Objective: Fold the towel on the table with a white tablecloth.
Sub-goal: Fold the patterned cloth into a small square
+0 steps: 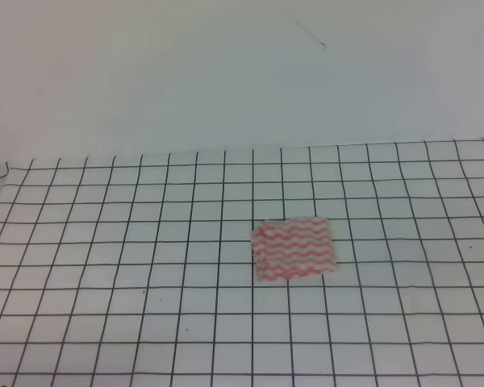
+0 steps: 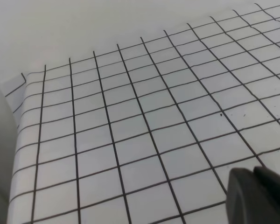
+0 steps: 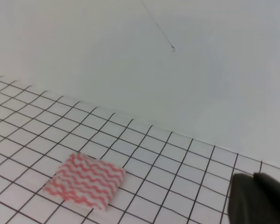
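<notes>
**A small striped towel waits on the big grid table**

On the left, the left hand [image 2: 256, 196] shows only as a dark shape at the bottom corner of its own camera view. I cannot tell if it is open or closed. Under it is just the table [image 1: 105, 266], with its white cloth and thin black squares. It is far from the towel.

In the middle, a bit to the right, lies the towel [image 1: 295, 249]. It has pink and white wavy lines. It lies flat and looks small and thick along its left edge, so it may already be folded over.

On the right, the right hand [image 3: 261, 200] is also only a dark shape, and I cannot tell its state either. It is well apart from the towel.

To fold well, I think each hand should pinch one corner on the same side, lift together, and lay that edge neatly on the other edge.
</notes>
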### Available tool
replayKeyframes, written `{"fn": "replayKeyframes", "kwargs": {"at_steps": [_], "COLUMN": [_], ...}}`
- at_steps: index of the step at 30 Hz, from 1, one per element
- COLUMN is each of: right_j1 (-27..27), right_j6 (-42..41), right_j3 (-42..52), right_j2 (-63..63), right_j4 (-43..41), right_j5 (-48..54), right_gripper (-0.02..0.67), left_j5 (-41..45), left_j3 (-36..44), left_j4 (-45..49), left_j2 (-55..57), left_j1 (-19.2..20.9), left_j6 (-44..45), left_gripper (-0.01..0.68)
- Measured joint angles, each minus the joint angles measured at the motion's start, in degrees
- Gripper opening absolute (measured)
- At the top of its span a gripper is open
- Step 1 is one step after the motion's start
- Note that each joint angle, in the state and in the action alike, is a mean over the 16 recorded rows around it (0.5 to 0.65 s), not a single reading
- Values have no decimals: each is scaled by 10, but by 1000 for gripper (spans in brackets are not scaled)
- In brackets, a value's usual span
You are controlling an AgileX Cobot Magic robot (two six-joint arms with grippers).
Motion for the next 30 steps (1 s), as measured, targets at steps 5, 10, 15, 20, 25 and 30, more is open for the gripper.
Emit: {"fn": "replayKeyframes", "kwargs": {"at_steps": [5, 10, 15, 20, 25, 30], "right_j1": [-4, -8, -12, -12, -12, -12], "right_j6": [0, 4, 78, 230, 392, 502], "right_j3": [39, 102, 180, 238, 268, 279], "right_j2": [-27, -87, -163, -222, -249, -254], "right_j4": [28, 46, -11, -175, -349, -470], "right_j5": [-11, -27, -63, -95, -107, -96], "right_gripper": [1, 1, 1, 1, 5, 7], "left_j5": [2, 5, 8, 9, 9, 9], "left_j3": [0, 0, 0, 0, 0, 0], "left_j4": [0, 0, 0, 1, 1, 1], "left_j2": [0, 0, 0, 0, 0, 0], "left_j1": [0, 0, 0, 0, 0, 0], "left_j6": [0, 0, 0, 0, 0, 0], "left_gripper": [-1, -1, -1, -1, -1, -1]}}
